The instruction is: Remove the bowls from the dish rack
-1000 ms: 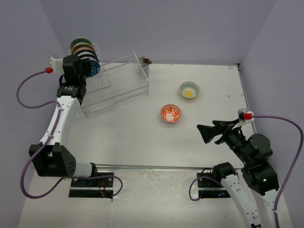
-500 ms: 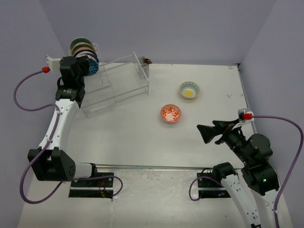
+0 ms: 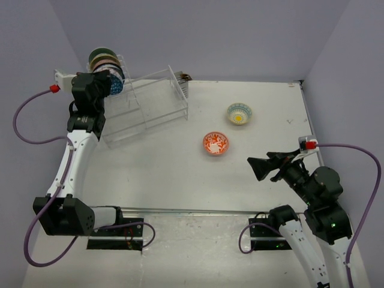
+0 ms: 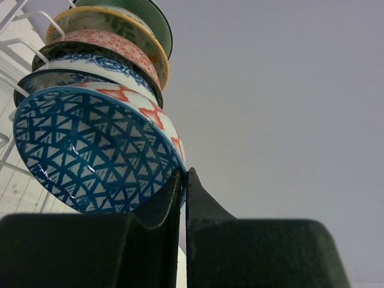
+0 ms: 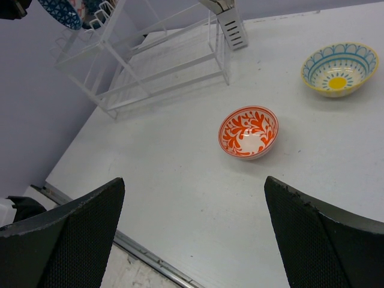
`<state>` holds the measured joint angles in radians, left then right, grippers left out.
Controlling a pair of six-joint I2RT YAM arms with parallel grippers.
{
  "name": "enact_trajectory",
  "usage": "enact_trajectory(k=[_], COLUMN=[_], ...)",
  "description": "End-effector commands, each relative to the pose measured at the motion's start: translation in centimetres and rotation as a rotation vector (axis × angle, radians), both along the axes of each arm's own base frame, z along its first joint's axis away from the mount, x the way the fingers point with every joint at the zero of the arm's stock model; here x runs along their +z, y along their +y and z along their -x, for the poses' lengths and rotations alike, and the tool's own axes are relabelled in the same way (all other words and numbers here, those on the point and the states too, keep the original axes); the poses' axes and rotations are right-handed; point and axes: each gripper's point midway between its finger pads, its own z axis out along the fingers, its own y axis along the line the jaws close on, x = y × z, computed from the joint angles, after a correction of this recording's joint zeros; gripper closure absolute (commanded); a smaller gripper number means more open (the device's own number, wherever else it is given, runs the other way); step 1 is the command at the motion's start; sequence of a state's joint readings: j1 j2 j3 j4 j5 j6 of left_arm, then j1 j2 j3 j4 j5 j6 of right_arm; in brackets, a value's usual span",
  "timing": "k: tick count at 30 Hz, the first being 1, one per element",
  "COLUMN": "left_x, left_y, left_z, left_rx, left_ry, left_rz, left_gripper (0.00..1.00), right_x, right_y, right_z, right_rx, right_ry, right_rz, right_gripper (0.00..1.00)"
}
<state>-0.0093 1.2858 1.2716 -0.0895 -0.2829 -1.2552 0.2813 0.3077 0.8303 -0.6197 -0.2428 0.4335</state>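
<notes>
left wrist shows left hand [image 4: 183, 180] closed beside blue bowl [image 4: 90, 150].

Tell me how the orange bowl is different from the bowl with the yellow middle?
The orange bowl has orange-red leafy swirls inside; the yellow-middle bowl has blue arches around a yellow dot. The orange bowl sits nearer the front of the table; the yellow-middle bowl sits farther back. Both stand upright on it.

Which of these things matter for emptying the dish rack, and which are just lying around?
Job: dish rack, racked bowls, blue bowl pinched by the left gripper, orange bowl and yellow-centred bowl on the table.
Just there: purple cables, open right gripper.
</notes>
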Motion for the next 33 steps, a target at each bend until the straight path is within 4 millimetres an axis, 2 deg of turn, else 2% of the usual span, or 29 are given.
enact_trajectory(k=[1, 2, 4, 7, 15, 18, 25, 31, 32, 33], left_x=[6.8, 6.6, 7.7, 8.1, 8.4, 7.8, 4.7, 4.9, 5.3, 4.9], left_y=[-0.3, -0.4, -0.5, -0.4, -1.5, -1.8, -2.7, -3.1, -3.5, -3.8], left_z=[2.7, 3.0, 4.1, 5.1, 5.6, 5.7, 4.8, 5.0, 5.4, 5.3], left_rx=[-0.031, -0.04, -0.041, -0.04, -0.099, -0.117, -0.167, -0.218, -0.254, -0.278], left_ry=[-0.223, -0.223, -0.259, -0.28, -0.301, -0.301, -0.235, -0.132, -0.103, -0.074], left_rz=[-0.016, -0.019, -0.032, -0.046, -0.057, -0.049, -0.049, -0.237, -0.301, -0.326], left_gripper=[1.0, 1.0, 1.0, 1.0, 1.0, 1.0, 1.0, 1.0, 0.93, 0.74], right_x=[2.1, 2.0, 2.1, 2.2, 2.3, 2.2, 1.2, 0.5, 0.4, 0.3], right_y=[0.3, 0.3, 0.4, 0.4, 0.5, 0.4, 0.7, 0.9, 1.0, 1.1], right_z=[0.2, 0.2, 0.2, 0.2, 0.1, 0.0, -0.6, -1.1, -1.1, -1.2], right_rx=[0.026, 0.026, 0.026, 0.028, 0.029, 0.023, 0.026, 0.033, 0.036, 0.037], right_ry=[-0.054, -0.051, -0.052, -0.052, -0.05, -0.046, -0.016, 0.011, 0.013, 0.017], right_rz=[-0.009, -0.008, -0.01, -0.013, -0.019, -0.017, -0.016, -0.009, -0.01, -0.011], right_gripper=[0.01, 0.01, 0.01, 0.01, 0.01, 0.01, 0.01, 0.01, 0.01, 0.01])
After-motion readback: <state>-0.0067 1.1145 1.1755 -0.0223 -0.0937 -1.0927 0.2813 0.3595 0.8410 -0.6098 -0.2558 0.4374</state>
